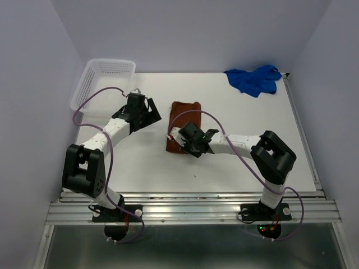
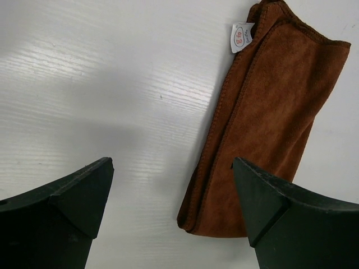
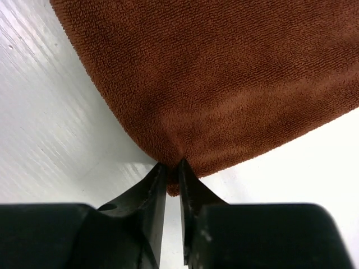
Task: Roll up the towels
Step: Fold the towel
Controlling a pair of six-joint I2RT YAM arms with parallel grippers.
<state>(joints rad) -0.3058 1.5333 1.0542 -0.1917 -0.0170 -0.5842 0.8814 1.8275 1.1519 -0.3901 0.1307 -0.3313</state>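
A brown towel (image 1: 184, 117) lies folded into a long strip at the table's middle. My right gripper (image 1: 188, 147) is at its near end, shut on the towel's near edge; in the right wrist view the fingertips (image 3: 162, 175) pinch the brown towel (image 3: 224, 78). My left gripper (image 1: 147, 109) is open and empty, to the left of the towel's far end. In the left wrist view the brown towel (image 2: 269, 112) with its white label (image 2: 241, 37) lies beyond the right finger (image 2: 269, 207). A blue towel (image 1: 255, 79) lies crumpled at the far right.
A white plastic basket (image 1: 101, 81) stands at the far left corner. A metal rail (image 1: 190, 210) runs along the table's near edge. Walls close in on three sides.
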